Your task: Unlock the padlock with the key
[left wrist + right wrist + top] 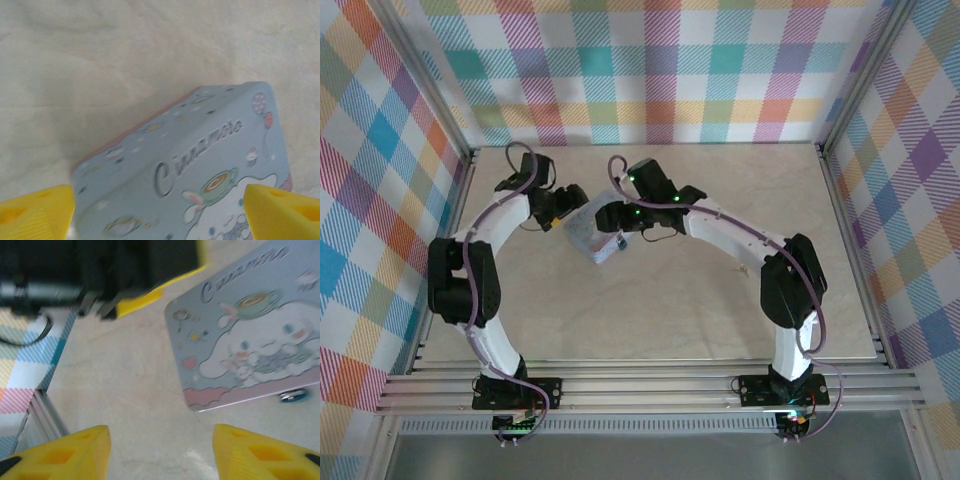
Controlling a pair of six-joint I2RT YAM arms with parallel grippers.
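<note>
— What is hidden or hard to make out?
— The padlock cannot be identified with certainty. A small blue-rimmed piece [295, 395] is seen half covered at the pink edge of the tin [240, 335].
— What is counted?
— One tin, one piece and two grippers. The left gripper [159, 205] is spread wide over the tin, but contact cannot be told. The right gripper [160, 445] is spread above bare table beside it.

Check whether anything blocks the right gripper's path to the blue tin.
Nothing visible does. Bare tabletop lies between the open fingers of the right gripper and the pink-edged near corner of the tin.
</note>
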